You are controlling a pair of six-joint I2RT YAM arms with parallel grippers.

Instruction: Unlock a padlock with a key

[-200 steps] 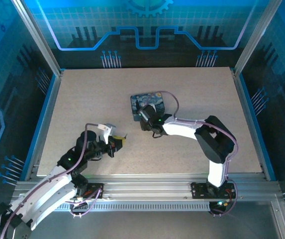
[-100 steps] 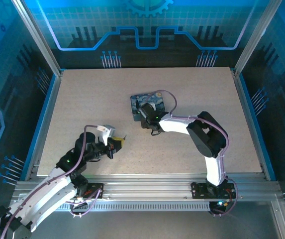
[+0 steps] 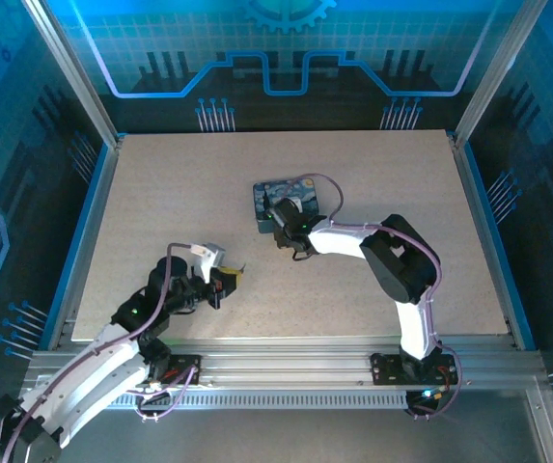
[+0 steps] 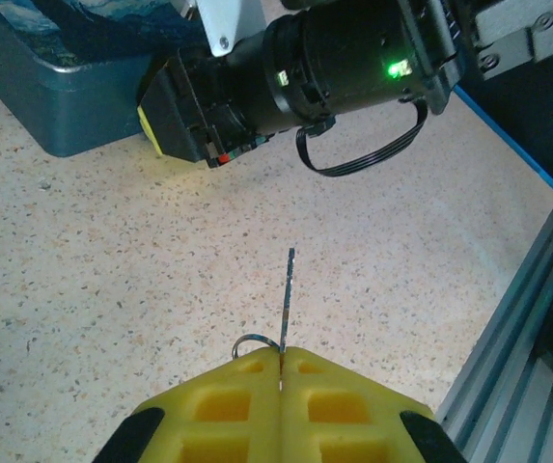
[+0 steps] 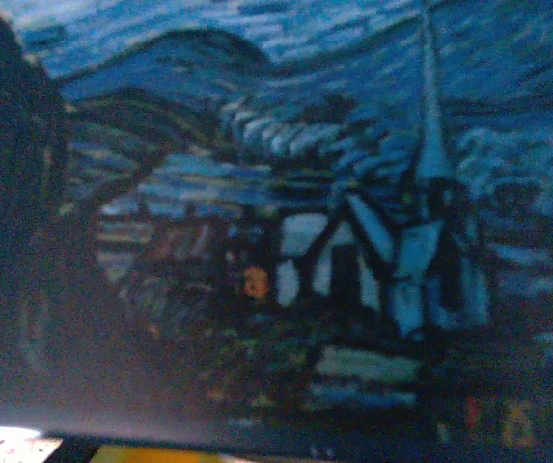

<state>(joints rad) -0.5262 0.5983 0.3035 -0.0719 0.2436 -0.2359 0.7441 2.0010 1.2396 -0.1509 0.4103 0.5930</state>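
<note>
Tabletop [image 3: 160,193] unchanged (right claw [image 3: 278,228] nearer box [image 3: 305,190])

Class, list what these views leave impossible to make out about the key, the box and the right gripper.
Key: left wrist view, its head mostly hidden between the left gripper's shut fingers.
Box: right wrist view, lid blurred, dark, cut off at top and sides.
Right gripper: top view, jaws covered by its own wrist; open or shut unclear.

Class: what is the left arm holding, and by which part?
The key, pinched at its ring end between the yellow fingers of the left gripper; its blade sticks out free.
</note>
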